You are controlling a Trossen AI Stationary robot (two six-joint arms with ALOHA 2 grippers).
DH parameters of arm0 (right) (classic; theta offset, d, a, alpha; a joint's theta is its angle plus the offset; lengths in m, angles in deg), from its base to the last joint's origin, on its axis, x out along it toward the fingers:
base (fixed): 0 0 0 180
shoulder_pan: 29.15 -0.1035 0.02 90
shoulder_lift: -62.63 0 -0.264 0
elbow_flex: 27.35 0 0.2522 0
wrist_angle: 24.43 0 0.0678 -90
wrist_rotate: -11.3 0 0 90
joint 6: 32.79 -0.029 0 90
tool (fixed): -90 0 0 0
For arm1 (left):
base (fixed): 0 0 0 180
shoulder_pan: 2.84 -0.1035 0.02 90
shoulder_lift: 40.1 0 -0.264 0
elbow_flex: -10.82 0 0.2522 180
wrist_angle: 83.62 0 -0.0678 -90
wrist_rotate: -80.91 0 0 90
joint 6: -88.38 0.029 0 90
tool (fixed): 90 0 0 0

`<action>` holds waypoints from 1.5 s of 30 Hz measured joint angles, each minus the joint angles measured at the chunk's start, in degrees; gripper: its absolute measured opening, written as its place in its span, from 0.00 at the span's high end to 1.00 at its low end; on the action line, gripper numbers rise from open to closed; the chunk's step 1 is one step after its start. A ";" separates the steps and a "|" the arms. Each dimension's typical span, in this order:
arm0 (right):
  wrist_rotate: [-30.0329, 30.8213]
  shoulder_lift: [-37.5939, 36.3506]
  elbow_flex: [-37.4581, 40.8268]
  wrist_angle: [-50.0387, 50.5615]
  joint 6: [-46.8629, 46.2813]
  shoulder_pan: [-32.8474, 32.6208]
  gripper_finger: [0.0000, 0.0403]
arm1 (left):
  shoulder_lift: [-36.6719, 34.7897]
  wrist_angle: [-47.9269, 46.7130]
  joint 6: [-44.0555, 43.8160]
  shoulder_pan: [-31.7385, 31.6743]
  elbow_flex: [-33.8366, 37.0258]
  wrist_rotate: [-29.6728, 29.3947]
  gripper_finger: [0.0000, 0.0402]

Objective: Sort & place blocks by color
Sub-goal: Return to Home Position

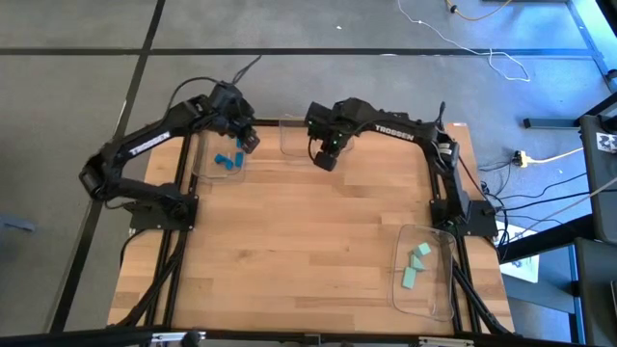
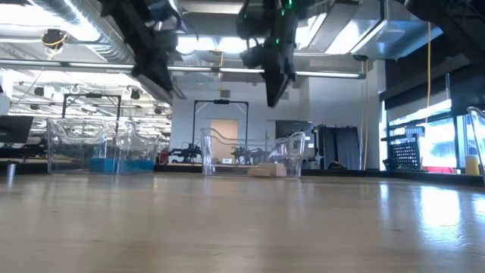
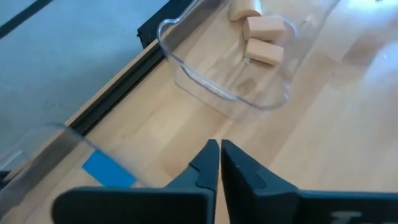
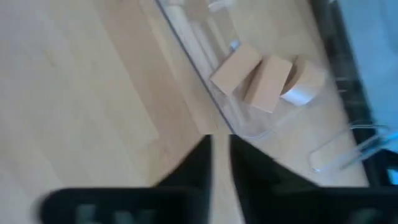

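Several bright blue blocks [image 1: 227, 160] lie in a clear tray [image 1: 207, 169] at the table's far left. One of these blue blocks [image 3: 109, 169] also shows in the left wrist view. Three tan blocks [image 4: 261, 78] lie in a clear tray [image 3: 205, 87] at the far edge's middle. Pale green blocks [image 1: 416, 265] lie in a tray [image 1: 429, 299] at the near right. My left gripper [image 1: 249, 143] hangs shut and empty above the blue tray's right rim. My right gripper [image 1: 325, 157] hangs shut and empty above the table, just to the near right of the tan tray.
The wooden table [image 1: 308, 241] stretches bare between the trays. Both arms' bases stand at its left and right edges. Black frame rails [image 3: 149, 43] run along the far edge behind the trays. Cables lie on the floor beyond the table's right side.
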State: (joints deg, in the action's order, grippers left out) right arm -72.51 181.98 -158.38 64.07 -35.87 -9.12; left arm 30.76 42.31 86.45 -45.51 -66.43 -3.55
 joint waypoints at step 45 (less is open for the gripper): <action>32.07 -76.32 51.03 2.93 -42.98 -31.00 1.00 | -58.40 -12.80 -4.65 19.89 4.62 -2.43 1.00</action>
State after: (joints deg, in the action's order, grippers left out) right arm -40.44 105.66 -107.35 67.00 -78.85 -40.12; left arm -27.64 29.51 81.81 -25.62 -61.81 -5.98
